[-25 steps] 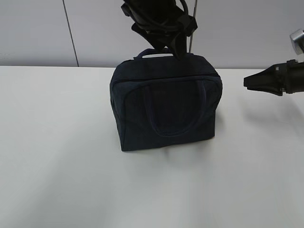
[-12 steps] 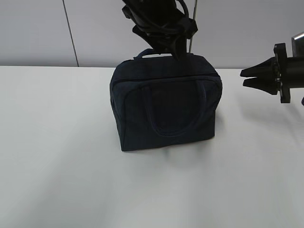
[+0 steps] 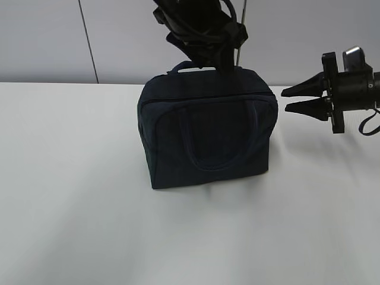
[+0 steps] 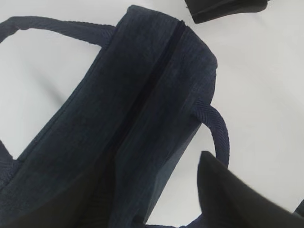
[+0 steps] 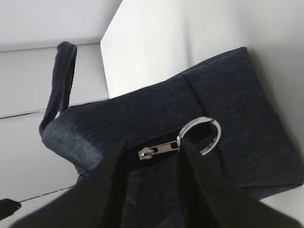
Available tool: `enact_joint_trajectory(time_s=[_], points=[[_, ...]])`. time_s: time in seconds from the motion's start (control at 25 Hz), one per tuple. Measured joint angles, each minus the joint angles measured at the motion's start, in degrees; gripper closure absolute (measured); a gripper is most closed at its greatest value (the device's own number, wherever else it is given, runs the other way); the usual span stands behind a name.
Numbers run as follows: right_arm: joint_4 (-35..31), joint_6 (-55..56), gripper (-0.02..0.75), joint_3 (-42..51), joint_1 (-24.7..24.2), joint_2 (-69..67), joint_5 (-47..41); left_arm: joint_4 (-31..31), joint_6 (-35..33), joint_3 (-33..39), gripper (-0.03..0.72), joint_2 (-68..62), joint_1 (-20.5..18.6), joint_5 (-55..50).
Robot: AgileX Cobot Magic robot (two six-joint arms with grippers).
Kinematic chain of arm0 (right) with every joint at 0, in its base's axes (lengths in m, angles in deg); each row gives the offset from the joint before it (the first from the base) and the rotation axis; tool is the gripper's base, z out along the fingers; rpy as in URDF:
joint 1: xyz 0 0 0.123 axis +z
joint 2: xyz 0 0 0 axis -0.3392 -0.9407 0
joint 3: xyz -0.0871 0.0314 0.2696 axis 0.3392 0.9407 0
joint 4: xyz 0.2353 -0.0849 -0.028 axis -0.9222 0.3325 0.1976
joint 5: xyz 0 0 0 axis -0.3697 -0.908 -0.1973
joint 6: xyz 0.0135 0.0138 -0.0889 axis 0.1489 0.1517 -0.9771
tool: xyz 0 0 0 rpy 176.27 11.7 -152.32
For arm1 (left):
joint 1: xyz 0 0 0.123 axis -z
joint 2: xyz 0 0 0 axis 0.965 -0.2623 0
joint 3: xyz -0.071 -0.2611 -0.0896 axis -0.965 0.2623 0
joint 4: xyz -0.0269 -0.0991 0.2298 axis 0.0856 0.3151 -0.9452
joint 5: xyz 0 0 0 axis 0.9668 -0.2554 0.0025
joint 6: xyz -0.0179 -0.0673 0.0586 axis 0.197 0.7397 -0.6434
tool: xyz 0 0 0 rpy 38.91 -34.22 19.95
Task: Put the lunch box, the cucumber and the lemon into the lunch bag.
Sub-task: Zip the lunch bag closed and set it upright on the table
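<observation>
The dark navy lunch bag stands upright on the white table, and its zip looks closed along the top. My left gripper hovers over the bag's rear top. One black finger shows beside a handle loop, with a pale gap between it and the fabric. My right gripper is level with the bag's right end, open and a little apart from it. In the right wrist view my right gripper frames the metal zip pull and its ring. The lunch box, cucumber and lemon are out of view.
The white table spreads out around the bag on the left and in front. A grey panelled wall rises behind the table's far edge.
My right gripper has risen, turned and moved left toward the bag's right end, its jaws a little wider. The left arm and the bag have stayed put.
</observation>
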Motion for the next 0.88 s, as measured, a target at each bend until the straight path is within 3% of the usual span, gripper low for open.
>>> enact_joint_trajectory(time_s=[0.36,0.88], points=[[1.55,10.82,0.461,0.00,0.48,0.00,5.26,0.12,0.02,0.00,0.315,0.00,-0.10,0.00],[3.06,23.95,0.461,0.00,2.57,-0.13,6.29,0.23,0.02,0.00,0.323,0.00,-0.10,0.00]])
